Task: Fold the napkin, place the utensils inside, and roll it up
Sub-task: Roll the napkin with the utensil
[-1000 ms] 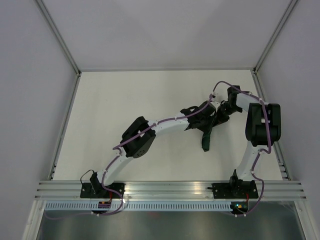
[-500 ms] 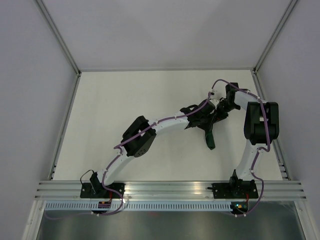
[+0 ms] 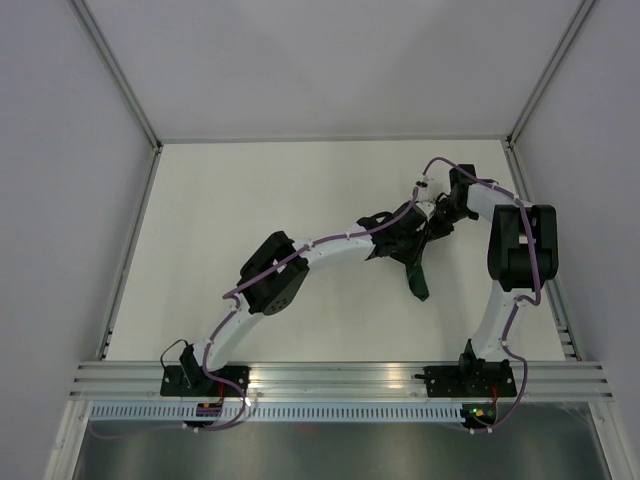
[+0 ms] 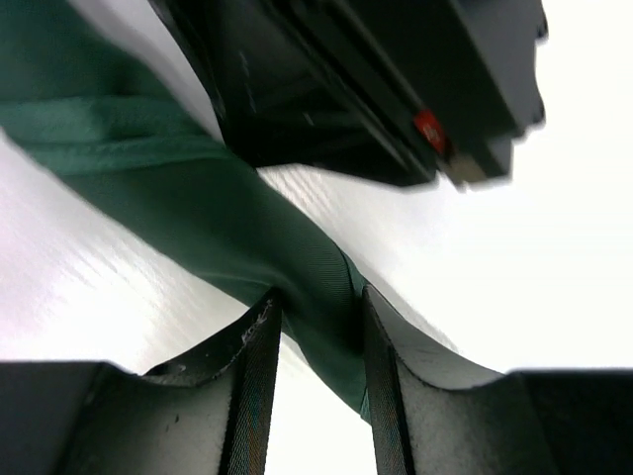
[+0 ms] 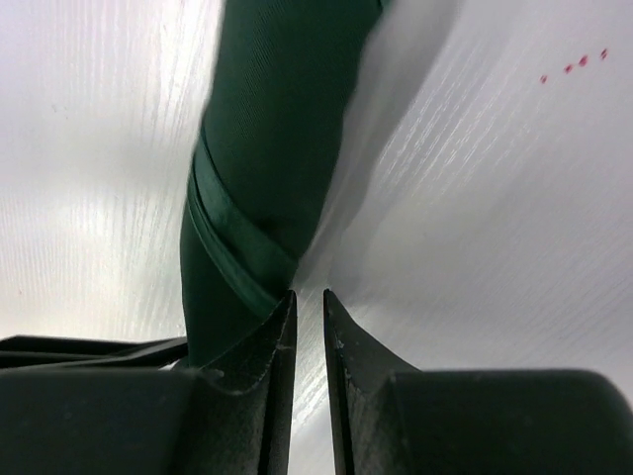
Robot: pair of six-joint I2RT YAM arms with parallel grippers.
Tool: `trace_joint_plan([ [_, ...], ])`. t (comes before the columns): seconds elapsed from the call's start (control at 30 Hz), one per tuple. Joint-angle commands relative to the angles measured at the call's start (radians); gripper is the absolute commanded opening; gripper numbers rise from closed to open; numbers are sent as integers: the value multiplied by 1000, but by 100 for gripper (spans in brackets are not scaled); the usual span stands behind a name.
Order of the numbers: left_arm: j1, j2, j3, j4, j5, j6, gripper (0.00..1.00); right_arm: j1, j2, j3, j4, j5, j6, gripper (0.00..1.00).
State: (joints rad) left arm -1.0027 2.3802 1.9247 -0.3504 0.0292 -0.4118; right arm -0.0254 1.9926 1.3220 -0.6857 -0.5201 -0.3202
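The napkin (image 3: 420,281) is a narrow dark green roll on the white table, right of centre, its free end pointing toward the near edge. My left gripper (image 3: 410,243) is at the roll's far end. In the left wrist view its jaws (image 4: 316,317) are part open around the napkin (image 4: 247,228). My right gripper (image 3: 441,224) sits just right of the roll's far end. In the right wrist view it (image 5: 309,302) is shut with only a thin slit, empty, and the napkin (image 5: 267,129) lies beside its left finger. The knife is hidden.
The right gripper's black body (image 4: 376,79) hangs close above the roll in the left wrist view. Both arms crowd the table's right middle. The white table (image 3: 250,210) has a raised metal frame rail (image 3: 130,250) at its sides.
The roll's near end has swung slightly to the right. The right gripper has drawn a little toward the back, and the left arm has shifted slightly with the roll.
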Motion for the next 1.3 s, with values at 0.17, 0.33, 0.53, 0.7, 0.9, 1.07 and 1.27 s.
trace_joint_plan([
  [0.17, -13, -67, -26, -65, 61, 30, 44, 5, -11, -32, 117, 106, 32, 25],
  [0.33, -13, -85, -24, -30, 81, 50, 44, 1, -12, -32, 118, 104, 33, 26],
  [0.53, -16, -127, -29, 4, 66, 68, 47, 1, -15, -35, 112, 103, 29, 27],
  [0.7, -16, -150, -26, 21, 49, 82, 49, 2, -20, -33, 112, 103, 27, 30],
  [0.9, -16, -185, -42, 36, 15, 93, 49, -1, -23, -27, 113, 111, 30, 32],
  [1.07, -13, -226, -62, 51, 0, 99, 49, -10, -40, -26, 123, 121, 41, 35],
  [1.27, -4, -299, -104, 70, -21, 102, 49, -31, -61, -24, 144, 132, 63, 40],
])
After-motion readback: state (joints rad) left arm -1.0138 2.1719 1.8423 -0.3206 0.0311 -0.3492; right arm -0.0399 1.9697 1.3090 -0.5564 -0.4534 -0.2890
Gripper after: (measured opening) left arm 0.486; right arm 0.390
